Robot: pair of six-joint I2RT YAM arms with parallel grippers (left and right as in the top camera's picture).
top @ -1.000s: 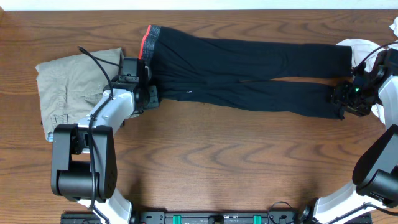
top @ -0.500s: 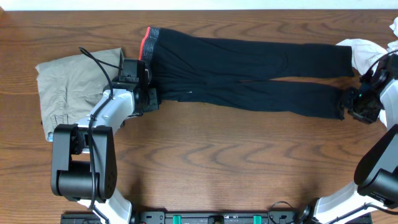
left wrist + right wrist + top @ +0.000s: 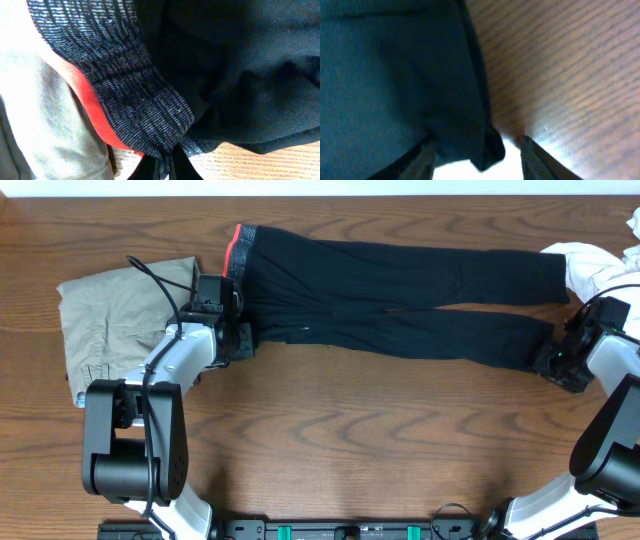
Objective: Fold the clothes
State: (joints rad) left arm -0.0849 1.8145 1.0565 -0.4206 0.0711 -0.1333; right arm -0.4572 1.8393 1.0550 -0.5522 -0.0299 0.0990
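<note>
The black leggings point(image 3: 400, 290) lie stretched across the table, grey waistband point(image 3: 237, 250) with its coral-red edge at the left. My left gripper point(image 3: 243, 337) sits at the waistband's near corner. In the left wrist view it point(image 3: 166, 167) is shut on a pinch of the grey waistband point(image 3: 125, 95). My right gripper point(image 3: 553, 360) is at the near leg's hem. In the right wrist view it point(image 3: 477, 155) stands open, with the hem corner point(image 3: 487, 150) hanging loose between the fingers point(image 3: 422, 160).
Folded khaki-tan trousers point(image 3: 115, 315) lie left of the waistband, partly under my left arm. A white garment point(image 3: 590, 265) is bunched at the far right beside the leg ends. Bare wood table point(image 3: 380, 440) stretches toward the front.
My left gripper has closed on the waistband corner. My right gripper swung out to the right, then came back down onto the near leg's hem.
</note>
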